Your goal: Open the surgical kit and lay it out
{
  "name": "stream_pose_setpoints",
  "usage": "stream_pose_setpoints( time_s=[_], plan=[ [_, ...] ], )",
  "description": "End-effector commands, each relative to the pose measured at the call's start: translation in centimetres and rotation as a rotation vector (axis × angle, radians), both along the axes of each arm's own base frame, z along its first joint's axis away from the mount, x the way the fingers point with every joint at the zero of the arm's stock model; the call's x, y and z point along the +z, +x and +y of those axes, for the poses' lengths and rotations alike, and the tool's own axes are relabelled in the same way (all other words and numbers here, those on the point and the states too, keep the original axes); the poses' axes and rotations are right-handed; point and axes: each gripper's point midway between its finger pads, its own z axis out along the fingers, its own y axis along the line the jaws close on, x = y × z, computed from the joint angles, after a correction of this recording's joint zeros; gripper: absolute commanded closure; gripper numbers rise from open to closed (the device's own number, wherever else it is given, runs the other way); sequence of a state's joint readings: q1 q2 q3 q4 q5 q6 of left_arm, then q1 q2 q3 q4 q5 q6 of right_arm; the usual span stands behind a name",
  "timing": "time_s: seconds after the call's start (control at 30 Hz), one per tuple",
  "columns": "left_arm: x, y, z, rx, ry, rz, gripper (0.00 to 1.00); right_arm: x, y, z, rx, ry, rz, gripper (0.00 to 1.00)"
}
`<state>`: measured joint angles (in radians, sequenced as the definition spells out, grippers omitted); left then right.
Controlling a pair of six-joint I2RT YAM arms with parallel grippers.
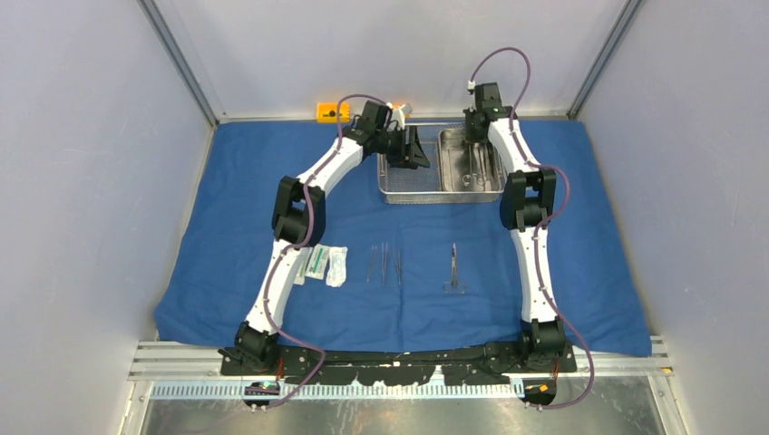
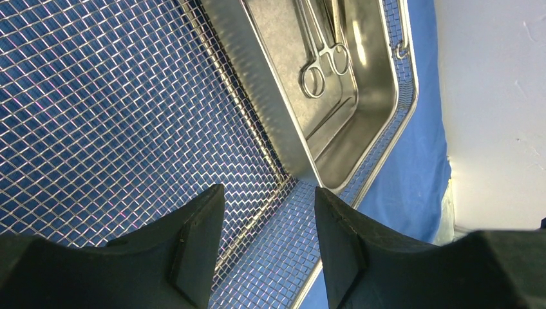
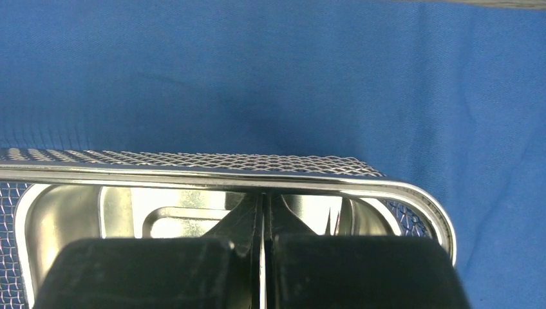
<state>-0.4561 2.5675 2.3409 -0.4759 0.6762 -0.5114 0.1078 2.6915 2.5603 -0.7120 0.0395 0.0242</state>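
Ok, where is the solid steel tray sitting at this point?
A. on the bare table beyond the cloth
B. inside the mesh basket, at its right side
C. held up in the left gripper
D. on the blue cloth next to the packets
B: the solid steel tray sits inside the mesh basket, whose wire wall wraps round the tray's corner in the left wrist view.

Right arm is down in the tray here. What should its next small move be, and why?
Probably a straight lift. The right gripper is shut low inside the steel tray, with a thin sliver between its fingers; whether that is an instrument is unclear. Lifting would show it, before carrying to the blue cloth.
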Motion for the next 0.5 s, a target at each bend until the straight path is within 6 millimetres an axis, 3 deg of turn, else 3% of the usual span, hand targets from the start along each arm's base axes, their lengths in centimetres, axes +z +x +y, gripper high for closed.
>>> stream_pose_setpoints(
  time_s=[0.0, 0.47],
  plan=[
    [5.6, 0.2, 0.1, -0.02, -0.047, -0.104, 0.45, 8.1, 0.7, 0.1, -0.012, 0.042, -0.133, 1.0],
    [6.8, 0.7, -1.2, -0.006, -0.094, -0.118, 0.46, 11.1, 0.6, 0.2, -0.006, 0.057, -0.179, 1.0]
  ],
)
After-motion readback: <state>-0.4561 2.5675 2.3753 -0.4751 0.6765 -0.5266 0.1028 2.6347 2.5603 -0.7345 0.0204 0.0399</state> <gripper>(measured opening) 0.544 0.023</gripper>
